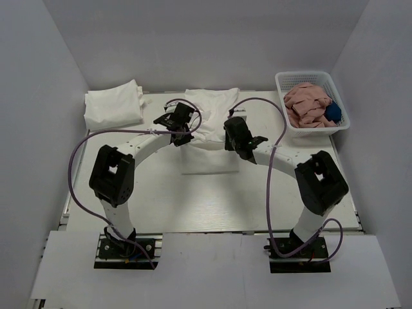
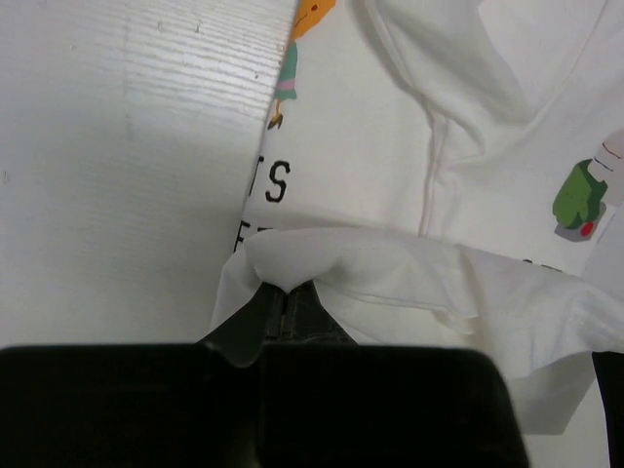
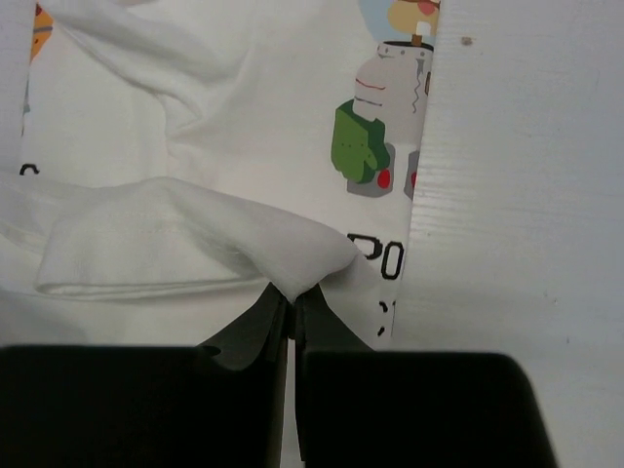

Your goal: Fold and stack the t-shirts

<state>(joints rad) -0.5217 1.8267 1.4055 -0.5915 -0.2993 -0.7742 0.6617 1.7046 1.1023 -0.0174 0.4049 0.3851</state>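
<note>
White arm links arch inward from both bases in the top view, elbows raised. The left hand (image 1: 183,131) and the right hand (image 1: 235,140) hang side by side, a little apart, low over the printed t-shirt (image 1: 212,103). That shirt lies rumpled beneath and beyond both hands, and its near part lies flat on the desk (image 1: 193,206). A folded t-shirt (image 1: 114,107) rests well off to the outer side of the left hand. A basket (image 1: 283,80) of pinkish cloth stands well off beyond the right hand.

In the left wrist view the left hand (image 2: 283,292) is pressed together, pinching a raised fold of the printed t-shirt (image 2: 390,146) at its left edge. Dark letters and an orange-green print lie just ahead, with bare desk (image 2: 117,146) to the hand's left.

In the right wrist view the right hand (image 3: 291,297) is likewise pressed together, pinching a lifted fold of the printed t-shirt (image 3: 224,127) near its right edge. A green-mitted figure lies just ahead, with bare desk (image 3: 526,195) to the hand's right.
</note>
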